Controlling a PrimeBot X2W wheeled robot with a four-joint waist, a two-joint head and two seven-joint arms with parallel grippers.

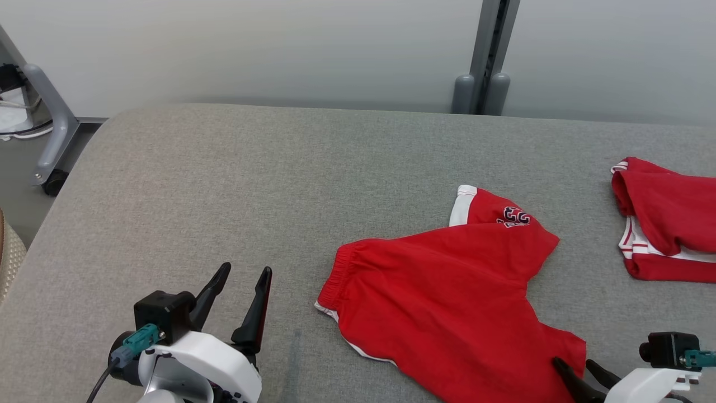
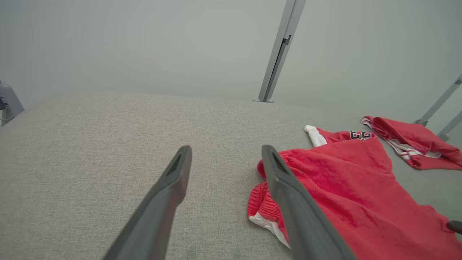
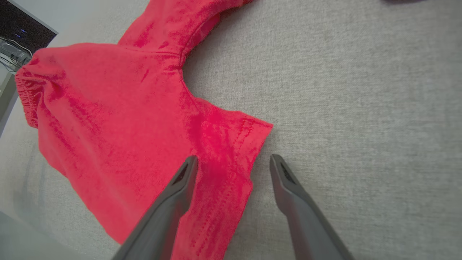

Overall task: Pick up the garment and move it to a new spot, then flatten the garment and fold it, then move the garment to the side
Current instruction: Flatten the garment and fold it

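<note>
The garment [image 1: 447, 291] is a pair of red shorts with white trim, lying spread on the grey table [image 1: 224, 184], one leg folded over so a dark number shows. My left gripper [image 1: 246, 274] stands open over bare cloth to the left of the waistband [image 2: 263, 206]. My right gripper [image 1: 573, 366] is open at the lower right, its fingers straddling the hem edge of the near leg [image 3: 231, 159]. Nothing is held by either. In the left wrist view my left gripper [image 2: 225, 155] points past the shorts [image 2: 346, 191].
A second red garment with white stripes [image 1: 665, 218] lies at the table's right edge. A grey post [image 1: 484, 61] stands behind the table, and a wheeled grey stand [image 1: 50, 140] is off the far left corner. The table's left half is bare cloth.
</note>
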